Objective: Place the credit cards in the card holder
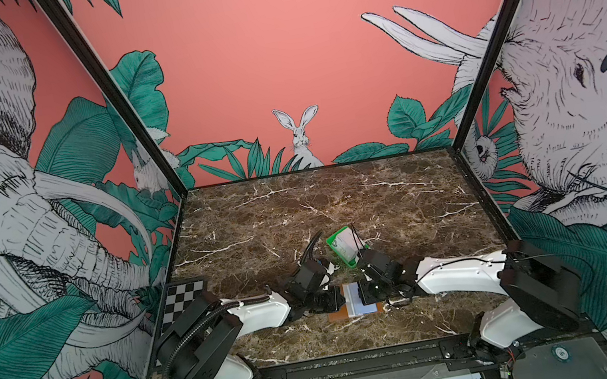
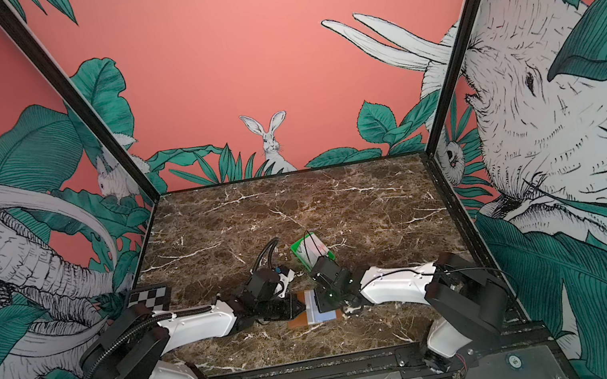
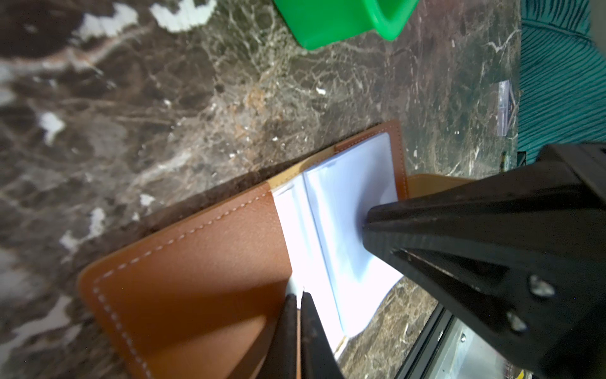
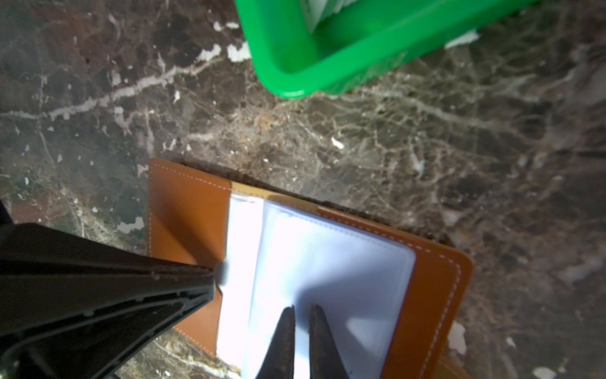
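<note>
Black fingertips of the left gripper (image 3: pixel 296 300) fill the foreground of the left wrist view, pressed together with only a sliver between them, and that sliver is filled by the edge of a white leaf (image 3: pixel 295 229) inside the card holder (image 3: pixel 196 279). Whether that leaf is a bare sleeve or has a card in it, I cannot tell. The tan card holder lies open and flat on the marble table (image 1: pixel 296 208), near the front edge and about midway across, with both arms meeting over it in both top views. The right gripper (image 4: pixel 301 311) has its jaws almost touching, nothing visible between them, and its tips rest on the pale blue sleeve (image 4: pixel 328 256) on the other half of the holder. The two grippers stand near each other, on opposite sides of the fold. Just behind the holder, apart from it, sits the green tray (image 1: pixel 331 248), tilted askew to the table edge, with the credit cards (image 1: pixel 345 244) stacked in it, white with some coloured print.
</note>
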